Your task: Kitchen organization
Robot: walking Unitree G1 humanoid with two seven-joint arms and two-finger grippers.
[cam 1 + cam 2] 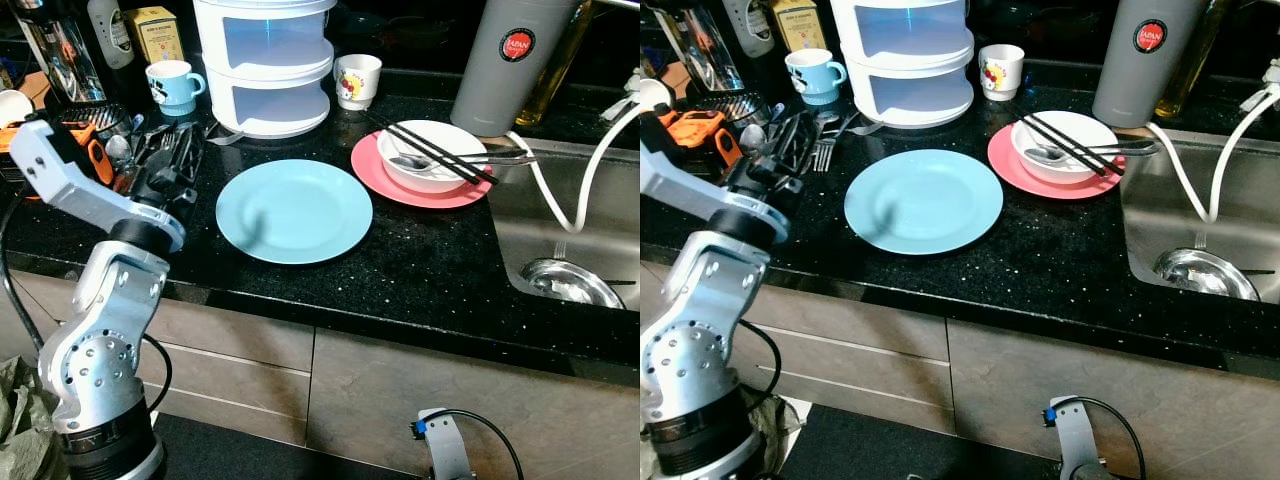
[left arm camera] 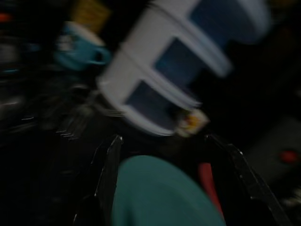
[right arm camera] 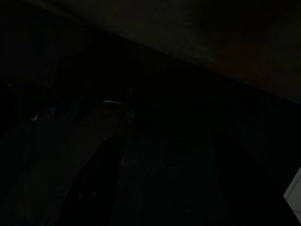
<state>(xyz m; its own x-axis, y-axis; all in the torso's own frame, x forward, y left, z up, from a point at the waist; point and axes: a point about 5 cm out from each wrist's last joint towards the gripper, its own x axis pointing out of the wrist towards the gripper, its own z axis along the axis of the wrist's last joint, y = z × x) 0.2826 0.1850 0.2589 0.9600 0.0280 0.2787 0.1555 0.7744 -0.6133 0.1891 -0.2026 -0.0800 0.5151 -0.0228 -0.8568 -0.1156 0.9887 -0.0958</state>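
Left gripper [image 1: 178,150] raised over the left part of the black countertop [image 1: 420,270], fingers spread apart with nothing between them; in the blurred wrist view both black fingers [image 2: 109,169] stand wide, framing the far rim of the blue plate [image 2: 160,193]. Fingers point toward the back of the counter, over a cluster of forks [image 1: 825,148] lying beside the white tiered container [image 1: 265,65].

Blue plate [image 1: 294,210] lies flat at mid-counter, just right of the gripper and apart from it. Round, so no long axis. Its front rim sits near the counter's front edge; bare counter lies between the plate and the sink [image 1: 520,215].

Pink plate [image 1: 375,165] sits just beside the blue plate, to its right and farther back; whether the rims touch I cannot tell. It carries a white bowl [image 1: 440,140] with a spoon [image 1: 415,163] inside and black chopsticks [image 1: 440,152] laid across the rim, long axis running diagonally from back-left to front-right. Pink plate's right edge reaches the sink rim.

Behind: blue mug [image 1: 172,85], small white cup [image 1: 357,80], grey cylinder [image 1: 505,60] near the sink. White hose [image 1: 560,190] bends down into the basin. Orange-and-black item [image 1: 695,128] at far left.

Right gripper: arm hangs below counter level in front of the cabinet; wrist view too dark, finger state cannot be told.
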